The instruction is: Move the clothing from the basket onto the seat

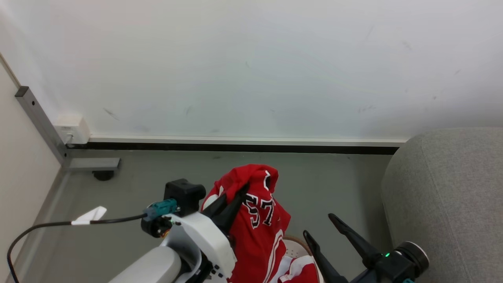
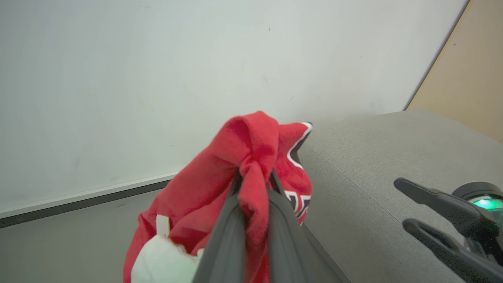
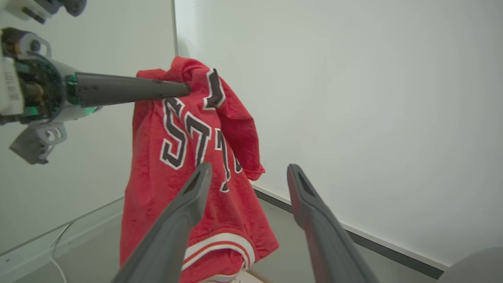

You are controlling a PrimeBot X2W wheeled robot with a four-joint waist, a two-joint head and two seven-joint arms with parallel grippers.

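The clothing (image 1: 259, 224) hangs from the left end effector (image 1: 244, 188), directly above the basket (image 1: 294, 238) (more clothing lies in it). The right end effector (image 1: 319, 224) stands between clothing and seat (image 1: 452, 188), at right. The wall (image 1: 251, 70) lies behind.

Back wall (image 1: 251, 67): plain white, a few faint scuffs, evenly lit. White skirting (image 1: 235, 140) along its foot, black strip (image 1: 235, 147) under that. Floor (image 1: 334, 184): dull grey-green. Left edge: beige panel (image 1: 19, 188), grey metal post (image 1: 39, 118) running down its edge, flat foot (image 1: 92, 163) on the floor at the corner, white socket box (image 1: 71, 129) on the wall just beside the post. Right edge: light grey seat (image 1: 452, 196), rounded corner near the skirting.
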